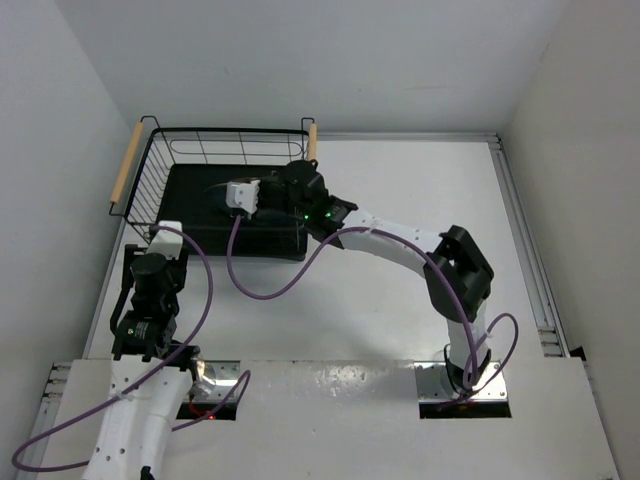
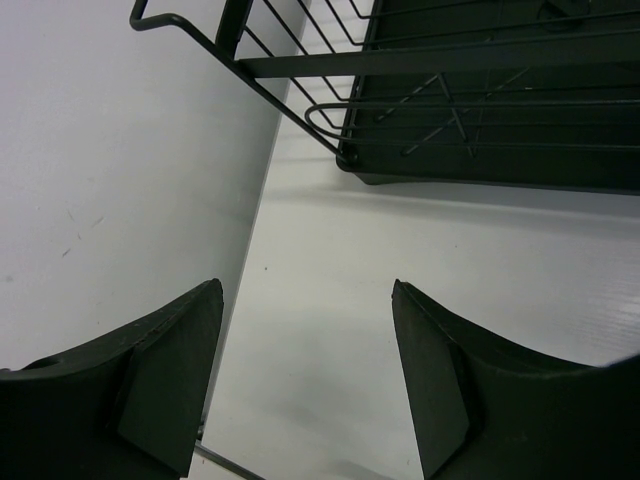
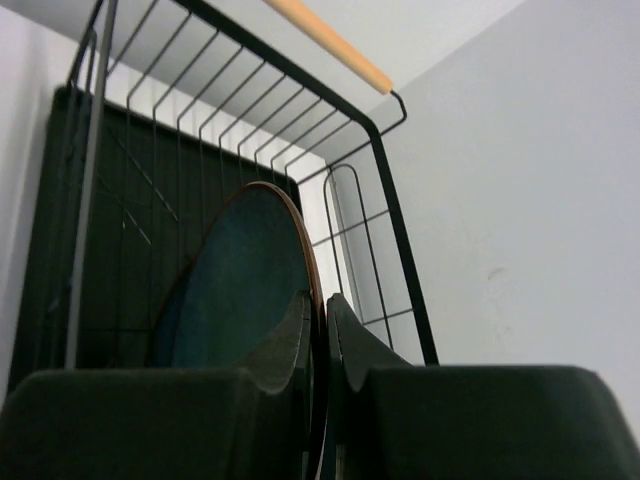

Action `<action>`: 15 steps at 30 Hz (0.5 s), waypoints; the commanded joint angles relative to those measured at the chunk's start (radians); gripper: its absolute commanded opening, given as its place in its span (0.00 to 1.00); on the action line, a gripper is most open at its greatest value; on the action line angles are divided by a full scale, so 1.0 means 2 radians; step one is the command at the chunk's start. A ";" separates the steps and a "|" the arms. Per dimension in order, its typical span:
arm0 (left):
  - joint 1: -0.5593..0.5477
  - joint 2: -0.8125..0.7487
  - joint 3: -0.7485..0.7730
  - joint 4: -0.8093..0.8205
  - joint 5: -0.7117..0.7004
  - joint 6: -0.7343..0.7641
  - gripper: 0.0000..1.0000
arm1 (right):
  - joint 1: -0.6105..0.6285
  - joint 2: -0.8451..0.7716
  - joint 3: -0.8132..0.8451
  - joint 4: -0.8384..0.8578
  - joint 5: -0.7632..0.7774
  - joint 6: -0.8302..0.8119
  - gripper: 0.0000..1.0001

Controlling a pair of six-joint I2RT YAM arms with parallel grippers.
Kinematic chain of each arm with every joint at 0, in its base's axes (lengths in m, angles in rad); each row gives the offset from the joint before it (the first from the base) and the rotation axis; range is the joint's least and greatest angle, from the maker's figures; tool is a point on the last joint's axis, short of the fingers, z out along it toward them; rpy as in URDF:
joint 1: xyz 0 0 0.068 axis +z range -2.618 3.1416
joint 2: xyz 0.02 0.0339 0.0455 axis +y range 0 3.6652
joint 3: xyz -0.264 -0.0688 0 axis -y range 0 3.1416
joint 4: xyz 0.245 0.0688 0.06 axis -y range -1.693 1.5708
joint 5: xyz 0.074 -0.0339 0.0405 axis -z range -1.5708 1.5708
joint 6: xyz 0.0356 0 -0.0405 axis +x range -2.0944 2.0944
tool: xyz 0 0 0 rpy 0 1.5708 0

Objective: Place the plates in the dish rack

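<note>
While right gripper [image 3: 318,312] clamps plate [image 3: 240,290] upright inside rack [image 1: 185,185] | left gripper [image 2: 305,292] jaws apart, near rack corner, holding nothing | advice: keep plate vertical, seat rim on base, then release.

The rack [image 1: 147,190] is black wire with a black tray [image 1: 195,190] and two light wood handles [image 1: 125,168]. The plate [image 3: 245,285] is shiny dark blue-green with a thin brown rim. The table [image 1: 420,190] is white. The arms [image 1: 395,242] are white and black, with purple cables [image 1: 270,292].
</note>
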 commanded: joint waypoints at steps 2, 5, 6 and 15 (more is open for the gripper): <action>0.007 -0.004 -0.007 0.021 0.006 -0.002 0.75 | 0.000 -0.011 0.030 0.103 0.019 -0.041 0.00; 0.007 -0.009 -0.007 0.021 0.006 -0.002 0.75 | -0.001 -0.014 0.022 0.098 0.007 -0.018 0.00; 0.007 -0.009 -0.007 0.021 0.006 -0.002 0.75 | -0.001 -0.015 0.018 0.095 0.003 -0.004 0.00; 0.007 -0.014 -0.011 0.021 0.001 -0.002 0.75 | 0.001 -0.024 0.004 0.115 -0.025 0.074 0.00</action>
